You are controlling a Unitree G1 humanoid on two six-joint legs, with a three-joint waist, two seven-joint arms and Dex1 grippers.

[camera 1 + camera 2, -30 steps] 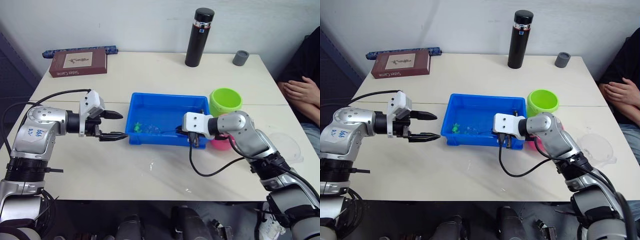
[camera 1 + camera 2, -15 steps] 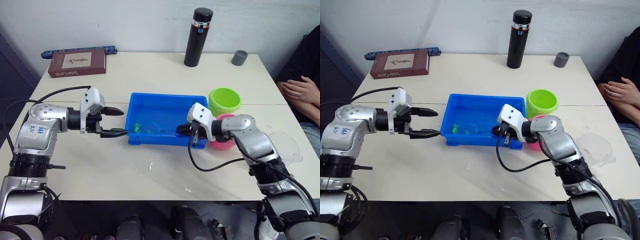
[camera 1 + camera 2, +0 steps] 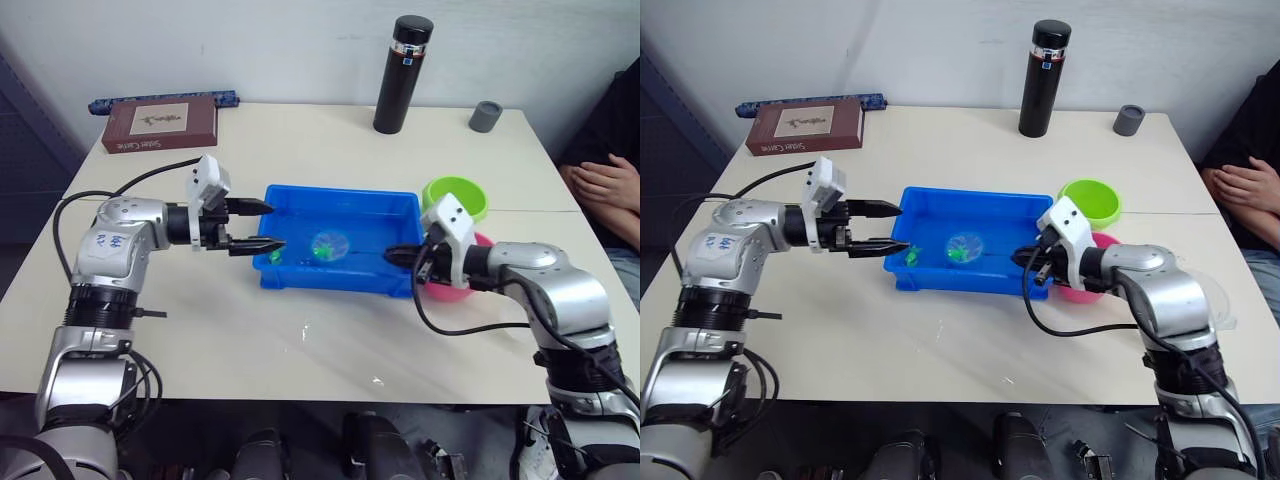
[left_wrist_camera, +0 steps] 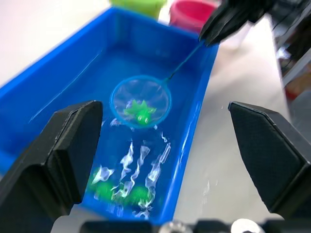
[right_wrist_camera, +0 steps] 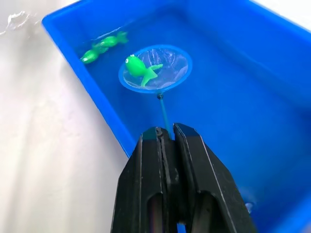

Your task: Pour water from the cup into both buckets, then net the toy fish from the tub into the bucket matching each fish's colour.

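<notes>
**Green fish in the net, over the tub**

The right end effector (image 5: pixel 167 138) is clenched on the thin handle of the net (image 5: pixel 155 68), near the centre of the right wrist view. A green toy fish (image 5: pixel 140 68) lies in the mesh. The hoop sits in the middle of the blue tub (image 3: pixel 300 205), which occupies the centre of the left eye view; whether the hoop touches the water cannot be told. More green fish (image 5: pixel 102 44) lie by the tub's wall at upper left of the right wrist view, partly blurred by ripples.

The left end effector (image 3: pixel 258 226) is released, its fingers spread at the tub's left rim, left of centre.

The lime green bucket (image 3: pixel 455 192) stands right of the tub. The pink bucket (image 3: pixel 452 292) is largely hidden behind the right arm. The cup (image 3: pixel 1223 300) on the tabletop (image 3: pixel 300 350) is in plain view at the back right.
</notes>
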